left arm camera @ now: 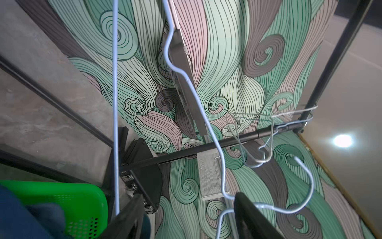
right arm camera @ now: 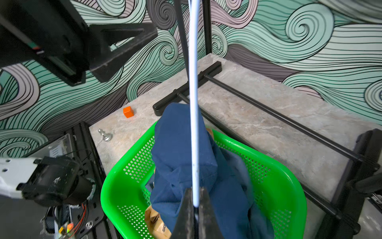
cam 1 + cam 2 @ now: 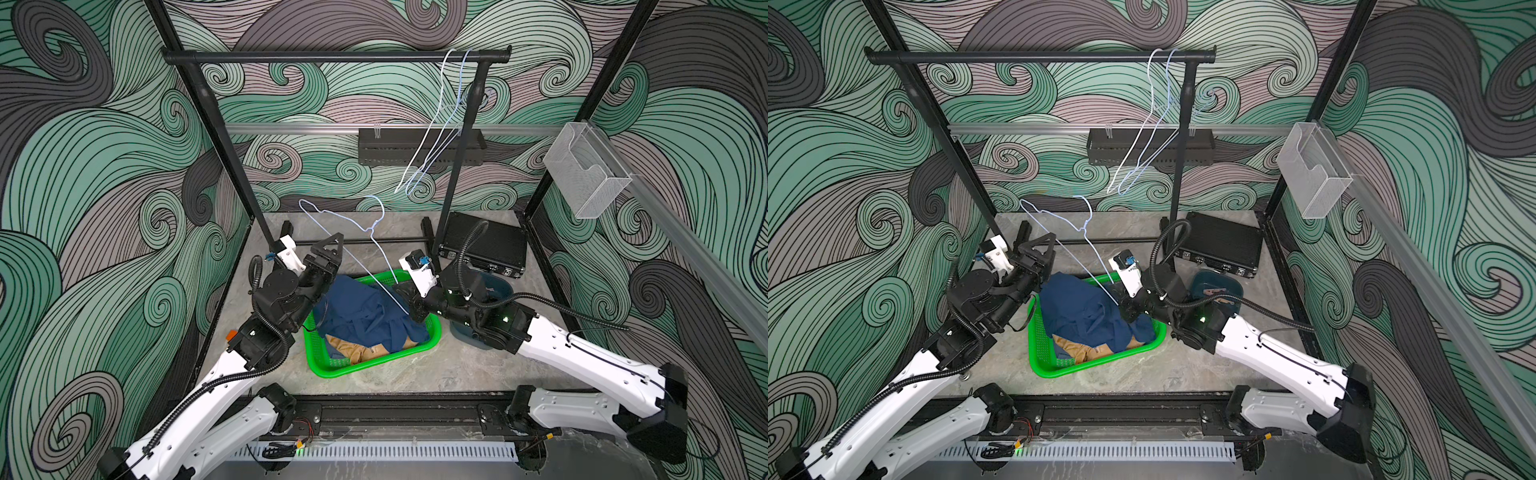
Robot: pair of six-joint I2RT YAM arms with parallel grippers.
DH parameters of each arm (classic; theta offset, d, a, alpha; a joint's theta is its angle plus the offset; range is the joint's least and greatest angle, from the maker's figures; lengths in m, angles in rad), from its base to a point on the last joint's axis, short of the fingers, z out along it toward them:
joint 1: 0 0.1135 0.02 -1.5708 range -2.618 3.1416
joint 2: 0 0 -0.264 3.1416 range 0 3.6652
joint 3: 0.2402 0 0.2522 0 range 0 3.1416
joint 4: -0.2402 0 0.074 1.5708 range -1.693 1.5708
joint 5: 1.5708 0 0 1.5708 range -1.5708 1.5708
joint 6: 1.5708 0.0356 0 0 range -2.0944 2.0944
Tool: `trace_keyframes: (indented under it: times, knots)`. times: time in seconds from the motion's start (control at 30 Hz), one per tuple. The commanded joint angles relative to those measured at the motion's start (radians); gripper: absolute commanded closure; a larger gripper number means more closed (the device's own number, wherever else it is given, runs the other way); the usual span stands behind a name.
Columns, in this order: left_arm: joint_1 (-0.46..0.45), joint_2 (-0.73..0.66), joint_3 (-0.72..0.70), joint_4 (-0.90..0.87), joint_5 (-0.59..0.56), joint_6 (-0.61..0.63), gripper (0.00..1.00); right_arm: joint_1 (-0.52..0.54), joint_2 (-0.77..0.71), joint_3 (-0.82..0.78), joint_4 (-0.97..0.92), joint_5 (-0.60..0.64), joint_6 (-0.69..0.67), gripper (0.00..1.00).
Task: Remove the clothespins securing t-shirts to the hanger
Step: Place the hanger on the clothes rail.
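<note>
Angling inward over basket (image 3: pixel 365 366), right end effector (image 2: pixel 195 207) clamped on hanger wire (image 2: pixel 194 103), left end effector (image 1: pixel 186 217) spread wide.

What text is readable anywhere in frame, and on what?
"SK": the start of a dark print on the tan t-shirt in the green basket, seen in the right wrist view. The rest is cut off at a finger of the right gripper.
The same print in a top view is too small to read.
No other text is readable.
</note>
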Motion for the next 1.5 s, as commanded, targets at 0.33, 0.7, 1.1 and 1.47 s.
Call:
trace_keyframes:
  times: [0.33, 0.7, 1.1, 1.47]
  knots:
    - [-0.017, -0.291, -0.077, -0.299, 0.026, 0.3, 0.29, 0.185, 0.195, 0.382, -0.079, 0.548, 0.126, 1.0]
    - [-0.017, -0.334, -0.129, -0.344, 0.013, 0.302, 0.3, 0.179, 0.498, 0.863, -0.128, 0.823, 0.116, 1.0]
    - [-0.017, -0.398, -0.174, -0.36, -0.022, 0.272, 0.3, 0.06, 0.993, 1.63, -0.23, 0.88, 0.051, 1.0]
    - [-0.017, -0.458, -0.234, -0.369, -0.055, 0.24, 0.31, -0.056, 1.133, 1.705, -0.049, 0.823, 0.044, 1.0]
